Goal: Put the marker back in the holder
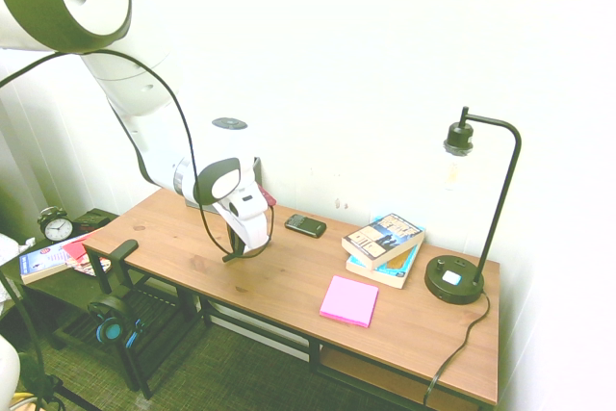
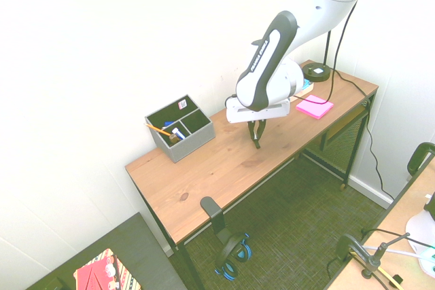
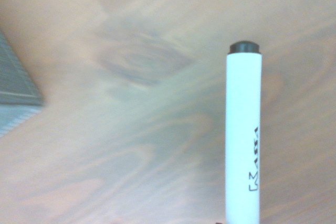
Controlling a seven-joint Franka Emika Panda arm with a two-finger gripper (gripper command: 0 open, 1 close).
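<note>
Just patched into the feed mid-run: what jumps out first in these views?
The white arm dominates, its gripper hanging low over the middle of the wooden desk, fingers closed on the marker, held clear of the wood. The grey holder sits apart, at the desk's wall side near the far end. At the opposite end stand a black lamp and a pink notepad.
</note>
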